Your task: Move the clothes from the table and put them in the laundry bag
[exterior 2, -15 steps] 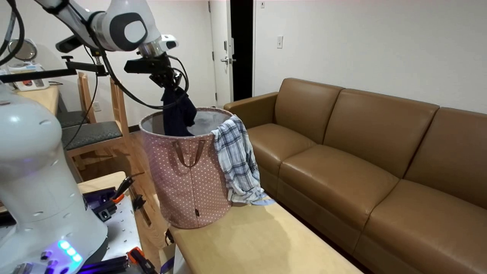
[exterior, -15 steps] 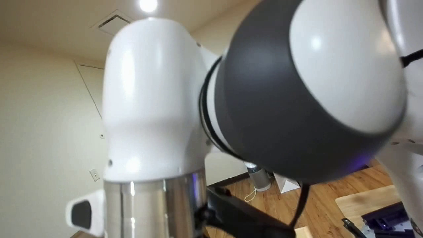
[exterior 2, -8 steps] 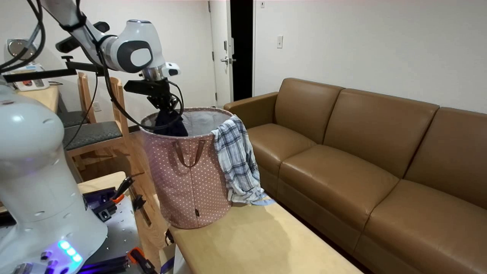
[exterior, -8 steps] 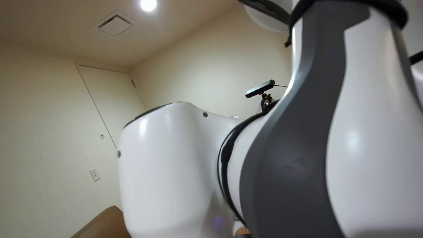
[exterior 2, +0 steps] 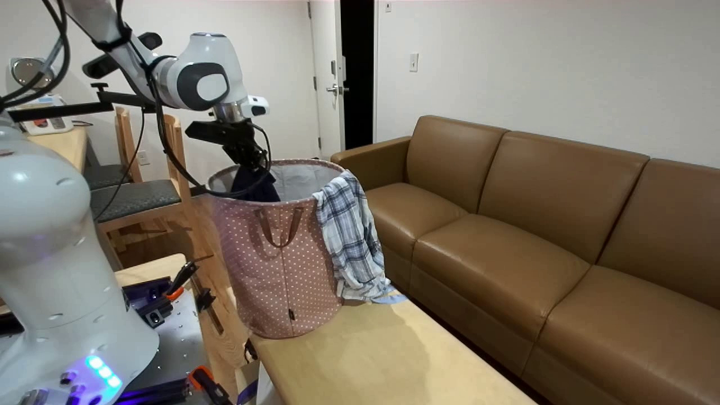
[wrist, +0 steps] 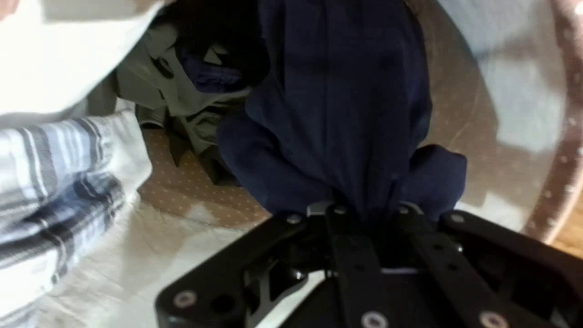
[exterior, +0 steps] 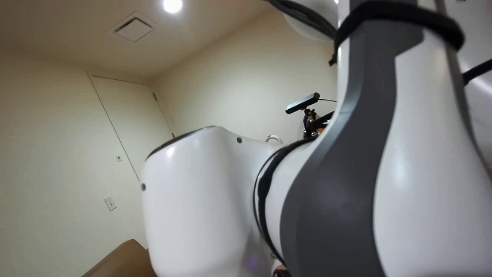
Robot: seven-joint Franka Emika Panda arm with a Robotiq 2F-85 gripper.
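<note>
Internally, the laundry bag (exterior 2: 270, 281) holds olive clothing (wrist: 186, 98) at ten o'clock (wrist view); the gripper (wrist: 370, 213), jaws nearly together, clamps a navy garment (wrist: 341, 109) hanging inside.

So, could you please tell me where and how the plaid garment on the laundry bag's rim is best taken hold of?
I'd come from above and pinch the upper folds of the plaid garment, just outside the rim: the cloth is bunched there, while the rest hangs down toward the table. The fingers would first need to release the navy garment they hold.
</note>
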